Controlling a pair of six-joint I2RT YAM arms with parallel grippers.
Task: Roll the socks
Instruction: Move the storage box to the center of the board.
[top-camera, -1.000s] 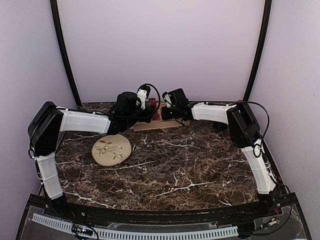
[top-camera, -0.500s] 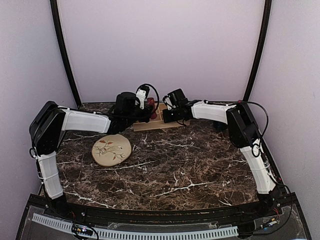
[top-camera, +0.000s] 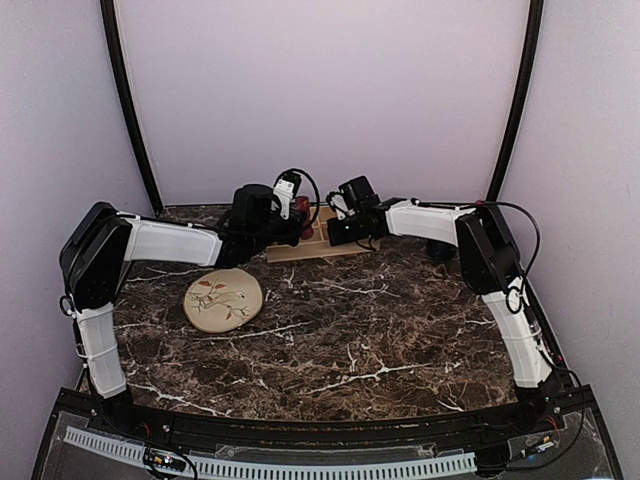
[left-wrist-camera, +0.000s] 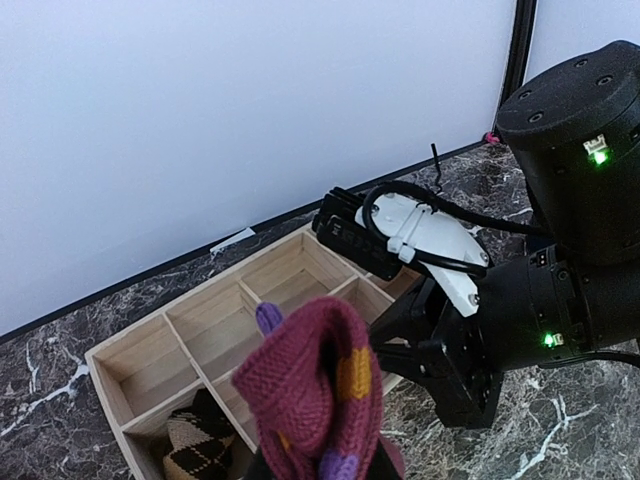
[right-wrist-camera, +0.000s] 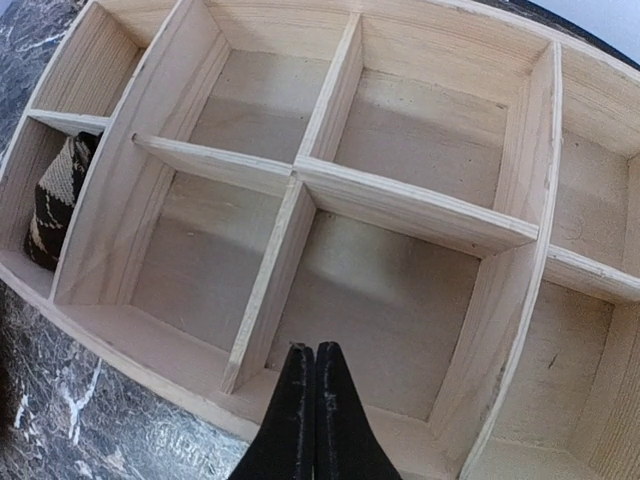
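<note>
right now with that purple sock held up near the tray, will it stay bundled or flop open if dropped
Probably floppy: the magenta sock is soft knit, folded over on itself. It looks light and unlikely to roll far. It may loosen on release, though the argyle sock sits bundled in a wooden tray compartment.

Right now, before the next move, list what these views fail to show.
Left gripper: left wrist view, fingers hidden behind the magenta sock and bottom edge; grip unreadable.
Argyle sock: right wrist view, partly behind a wooden tray wall.
Tray: top view, largely covered by both wrists.
</note>
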